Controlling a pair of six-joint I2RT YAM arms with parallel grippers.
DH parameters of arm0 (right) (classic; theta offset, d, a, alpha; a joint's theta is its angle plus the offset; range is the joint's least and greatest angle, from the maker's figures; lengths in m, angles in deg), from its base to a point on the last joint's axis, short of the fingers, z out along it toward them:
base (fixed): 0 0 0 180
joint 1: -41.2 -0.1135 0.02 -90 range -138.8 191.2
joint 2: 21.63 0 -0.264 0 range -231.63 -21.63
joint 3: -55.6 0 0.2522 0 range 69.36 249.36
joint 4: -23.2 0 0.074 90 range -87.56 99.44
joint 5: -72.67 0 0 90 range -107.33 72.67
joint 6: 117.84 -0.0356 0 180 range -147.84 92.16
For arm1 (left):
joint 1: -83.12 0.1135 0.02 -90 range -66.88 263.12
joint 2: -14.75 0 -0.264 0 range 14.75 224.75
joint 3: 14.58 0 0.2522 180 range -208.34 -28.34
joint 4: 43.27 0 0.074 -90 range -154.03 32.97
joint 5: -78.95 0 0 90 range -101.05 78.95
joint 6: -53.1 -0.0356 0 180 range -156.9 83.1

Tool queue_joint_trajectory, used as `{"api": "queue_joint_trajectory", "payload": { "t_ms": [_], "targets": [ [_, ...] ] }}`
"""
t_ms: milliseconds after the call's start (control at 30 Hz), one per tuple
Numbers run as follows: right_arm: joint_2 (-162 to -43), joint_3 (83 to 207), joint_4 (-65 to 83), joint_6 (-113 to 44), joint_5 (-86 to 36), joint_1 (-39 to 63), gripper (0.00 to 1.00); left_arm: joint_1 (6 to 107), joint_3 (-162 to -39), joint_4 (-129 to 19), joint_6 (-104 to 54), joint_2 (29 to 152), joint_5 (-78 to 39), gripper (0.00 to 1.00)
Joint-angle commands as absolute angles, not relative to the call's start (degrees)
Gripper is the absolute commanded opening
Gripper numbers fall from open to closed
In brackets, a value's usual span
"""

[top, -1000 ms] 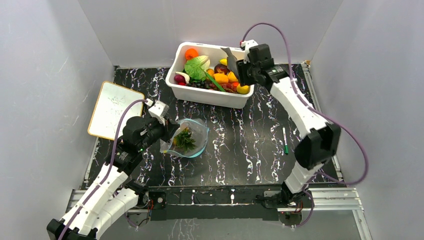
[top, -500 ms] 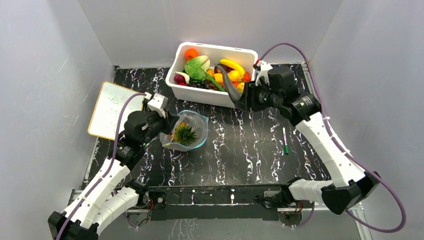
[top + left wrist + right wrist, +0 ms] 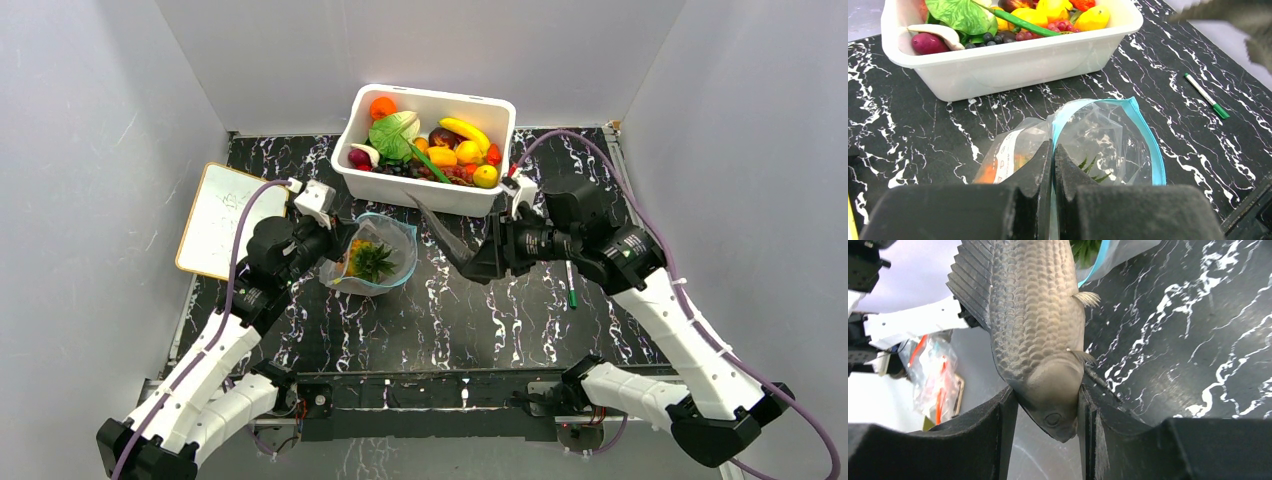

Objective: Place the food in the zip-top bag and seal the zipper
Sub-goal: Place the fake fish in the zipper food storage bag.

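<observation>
1. Black-veined bench (image 3: 480, 310) carries the white tub (image 3: 425, 192) of toy food and, near the left arm, the zip-top bag (image 3: 402, 243).
2. Crinkly and limp, the bag needs pinching at its rim. The left claw (image 3: 1052, 165) is closed on that edge, holding the teal zipper (image 3: 1148, 135) open.
3. Grey toy fish (image 3: 1033, 315) looks light, smooth and likely slippery. The right claw (image 3: 1048, 410), partly open, clamps its head mid-air, long axis running tail-first toward the bag.
4. Pineapple (image 3: 368, 262) lies inside the bag.

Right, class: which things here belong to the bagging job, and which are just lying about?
Job: zip-top bag, pinched by left gripper; pineapple inside it; grey fish in right gripper; white tub of toy food.
Lying about: whiteboard; green marker.
</observation>
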State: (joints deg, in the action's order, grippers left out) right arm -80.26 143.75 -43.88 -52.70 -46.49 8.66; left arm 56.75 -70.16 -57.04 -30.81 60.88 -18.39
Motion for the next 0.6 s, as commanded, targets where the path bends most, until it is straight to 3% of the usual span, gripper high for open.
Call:
{"api": "queue_joint_trajectory", "payload": {
  "t_ms": [0,200,567],
  "targets": [
    [-78.30,141.58,-43.56,-54.75,-51.42,6.86,0.26,56.62,-71.53,-54.38,-29.45,60.76,-22.32,0.00],
    [-79.58,139.50,-43.81,-55.31,-52.57,2.46,0.25,56.57,-70.53,-54.57,-27.64,60.33,-24.63,0.00],
    [-88.20,143.42,-46.66,-58.27,-40.75,-10.20,0.27,56.57,-69.83,-55.24,-25.50,59.63,-31.14,0.00]
  ]
}}
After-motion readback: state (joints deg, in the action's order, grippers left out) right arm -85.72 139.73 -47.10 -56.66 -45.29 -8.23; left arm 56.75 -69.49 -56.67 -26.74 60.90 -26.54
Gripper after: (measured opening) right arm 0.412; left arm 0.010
